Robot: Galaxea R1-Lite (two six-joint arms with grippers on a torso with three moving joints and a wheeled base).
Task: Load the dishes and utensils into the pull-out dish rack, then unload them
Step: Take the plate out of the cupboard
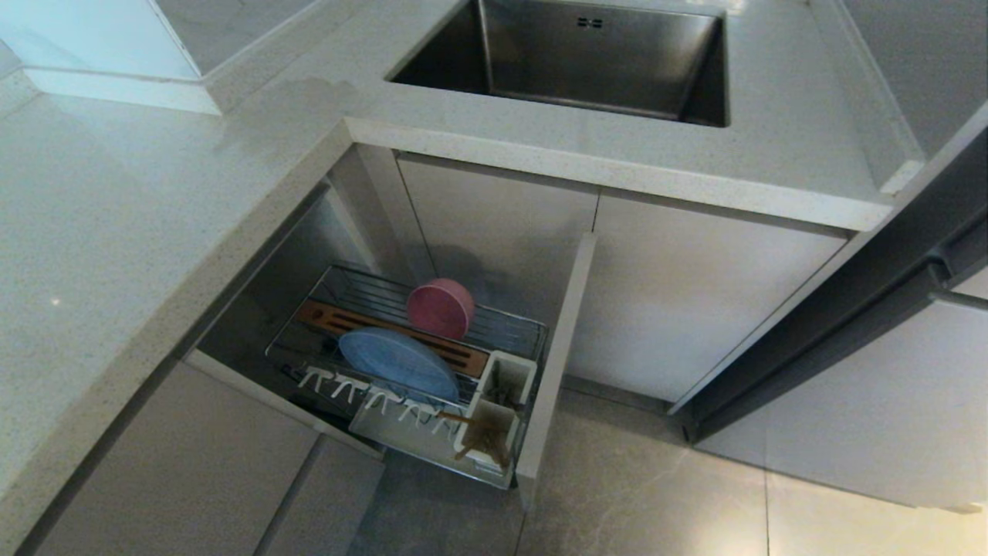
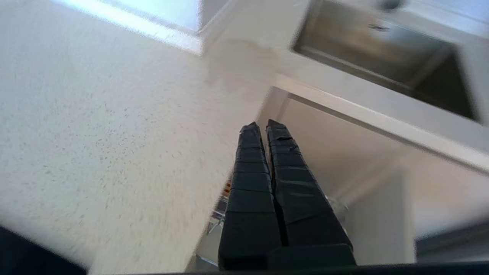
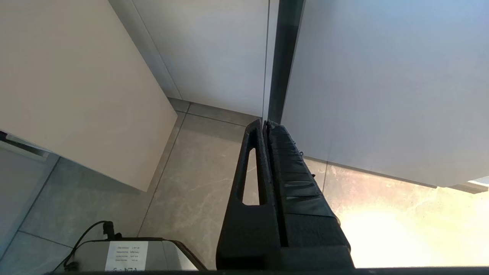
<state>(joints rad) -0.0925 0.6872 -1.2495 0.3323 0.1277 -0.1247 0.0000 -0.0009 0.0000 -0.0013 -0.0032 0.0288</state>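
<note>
My left gripper (image 2: 263, 128), clenched on nothing, is moving, short of the pull-out dish rack (image 1: 494, 328). The plate (image 1: 397, 363) stands in it below me, bowl (image 1: 441, 307) just behind; right gripper (image 3: 265, 126) clenched, parked.

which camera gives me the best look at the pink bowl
The head view: the pink bowl stands on edge at the back of the pull-out dish rack, unobstructed. The left wrist view catches only a sliver of the rack; the right wrist view shows neither.
</note>
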